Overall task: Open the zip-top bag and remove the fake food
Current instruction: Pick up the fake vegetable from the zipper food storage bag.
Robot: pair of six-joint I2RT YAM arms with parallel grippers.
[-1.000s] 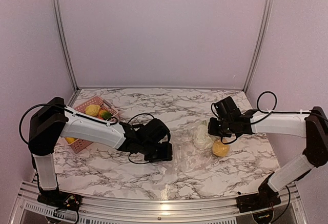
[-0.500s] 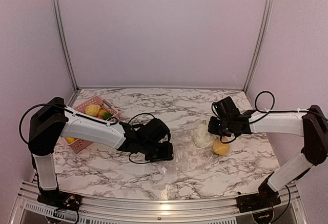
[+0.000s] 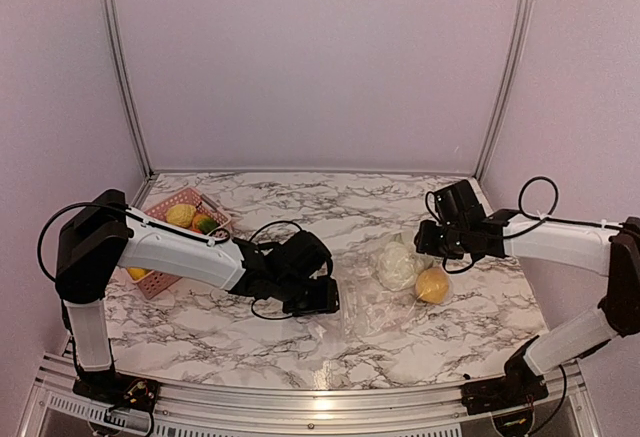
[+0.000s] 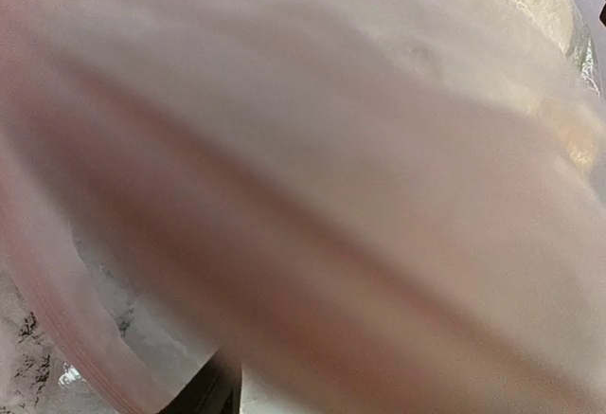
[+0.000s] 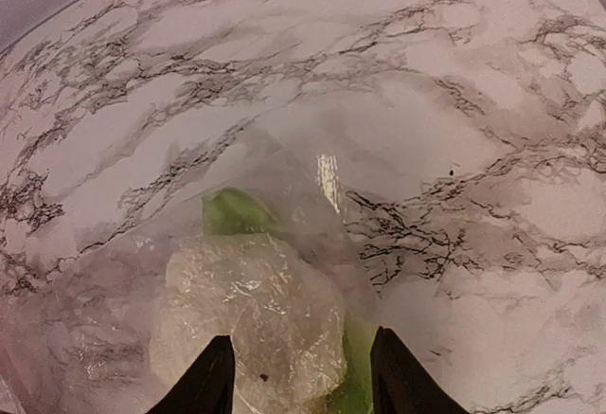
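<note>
Right hand [image 5: 301, 338], released, hovers above the zip-top bag [image 5: 275, 207] (left hand [image 3: 320, 302]: cannot tell).

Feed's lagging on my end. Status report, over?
Right fingers open over the white food piece, inside the zip-top bag; yellow fruit alongside. Left fingers at bag's edge, grip unclear. Nothing in the way.
</note>
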